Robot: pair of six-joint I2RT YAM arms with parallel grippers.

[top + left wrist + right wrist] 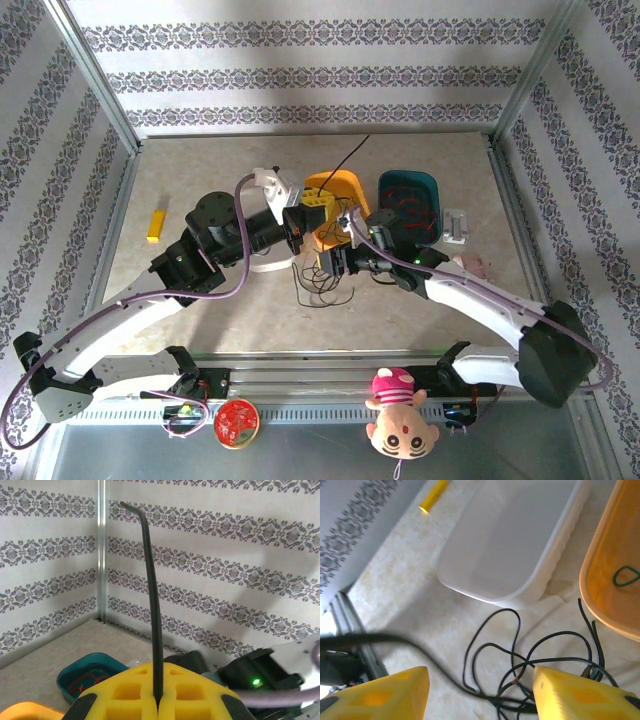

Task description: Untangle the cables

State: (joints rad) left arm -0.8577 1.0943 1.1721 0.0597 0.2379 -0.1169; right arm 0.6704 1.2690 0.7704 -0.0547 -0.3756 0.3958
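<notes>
A tangle of thin black cables (520, 660) lies on the table in front of the white tray (515, 545); from above the black cables (320, 285) sit at table centre. My left gripper (159, 692) is shut on one black cable (152, 595) that rises straight out of its yellow fingers; from above this gripper (316, 205) hovers over the orange bin (345, 190). My right gripper (480, 695) is open well above the tangle. In the overhead view the right gripper (333, 263) is over the tangle. A green cable (625, 575) lies in the orange bin, red cables (82, 680) in the teal bin (408, 198).
A yellow block (156, 224) lies at the left, a small white part (456, 225) and a pink item (475, 265) at the right. Patterned walls with metal posts enclose the table. A plush toy (398, 412) and a red disc (237, 422) sit below the front rail.
</notes>
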